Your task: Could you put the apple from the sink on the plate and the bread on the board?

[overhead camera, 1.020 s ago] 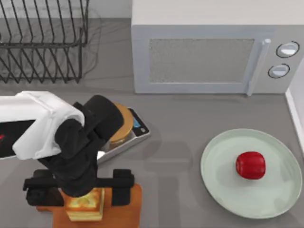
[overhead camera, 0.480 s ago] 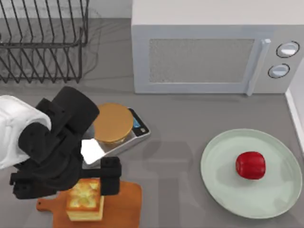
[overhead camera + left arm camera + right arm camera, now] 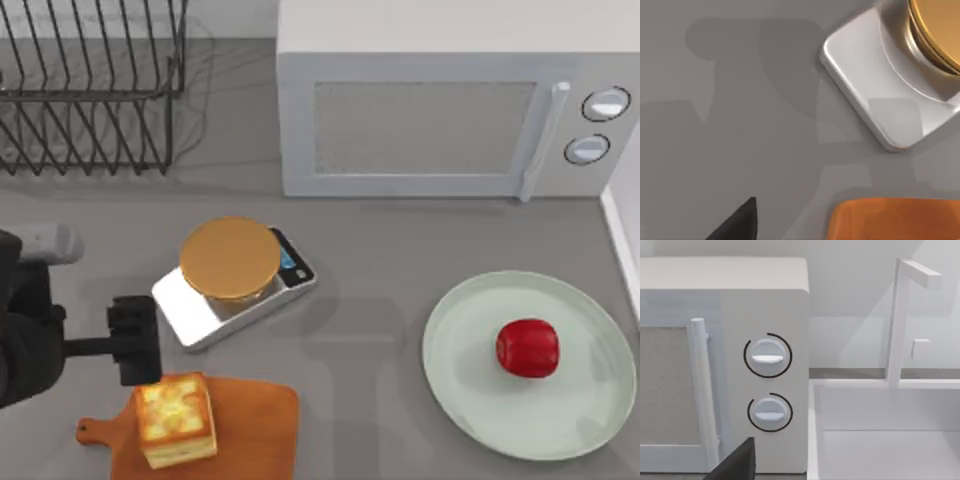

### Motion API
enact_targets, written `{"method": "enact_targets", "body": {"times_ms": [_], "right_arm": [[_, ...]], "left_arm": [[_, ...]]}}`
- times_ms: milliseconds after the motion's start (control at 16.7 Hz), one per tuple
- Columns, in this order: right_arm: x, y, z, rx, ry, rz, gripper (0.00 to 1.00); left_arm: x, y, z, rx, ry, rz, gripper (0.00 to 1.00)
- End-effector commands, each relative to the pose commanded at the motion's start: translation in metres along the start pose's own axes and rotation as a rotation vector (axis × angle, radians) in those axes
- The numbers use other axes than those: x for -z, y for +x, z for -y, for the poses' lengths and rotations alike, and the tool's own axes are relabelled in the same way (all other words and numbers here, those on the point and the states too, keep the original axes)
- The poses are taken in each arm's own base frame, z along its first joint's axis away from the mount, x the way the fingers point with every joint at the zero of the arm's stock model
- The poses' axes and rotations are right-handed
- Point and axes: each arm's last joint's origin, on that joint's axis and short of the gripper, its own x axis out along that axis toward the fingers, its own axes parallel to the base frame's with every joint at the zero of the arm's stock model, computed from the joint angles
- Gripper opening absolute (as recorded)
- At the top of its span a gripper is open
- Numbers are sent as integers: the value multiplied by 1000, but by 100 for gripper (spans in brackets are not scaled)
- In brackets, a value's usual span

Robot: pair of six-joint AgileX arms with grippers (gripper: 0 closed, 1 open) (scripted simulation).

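Observation:
The bread (image 3: 177, 420), a toasted golden cube, sits on the orange-brown board (image 3: 245, 430) at the front left. My left gripper (image 3: 30, 348) is at the table's left edge, open and holding nothing. Its one visible finger (image 3: 133, 340) is just behind and left of the bread, apart from it. The left wrist view shows the board's corner (image 3: 895, 220) and a dark fingertip (image 3: 737, 227). The red apple (image 3: 527, 348) lies on the mint-green plate (image 3: 465, 350) at the right. A dark part of my right gripper (image 3: 737, 465) shows before the white microwave.
A silver kitchen scale (image 3: 235, 275) with a golden top stands just behind the board. A white microwave (image 3: 450, 110) fills the back, and a wire dish rack (image 3: 90, 90) stands at the back left. The sink's rim (image 3: 622, 230) runs along the right edge.
My left arm has drawn back to the left and away from the board. The bread stays on the board, no longer between the fingers. Apple and plate have not moved.

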Motion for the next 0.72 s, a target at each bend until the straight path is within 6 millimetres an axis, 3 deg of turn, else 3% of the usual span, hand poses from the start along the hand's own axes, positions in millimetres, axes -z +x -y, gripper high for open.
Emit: {"method": "enact_targets", "body": {"times_ms": [360, 720], "right_arm": [[0, 0, 0, 0, 0, 0, 100], [0, 0, 0, 0, 0, 0, 100]], "left_arm": [[29, -26, -37, -29, 78, 502, 100], [50, -30, -56, -146, 164, 860, 100]]}}
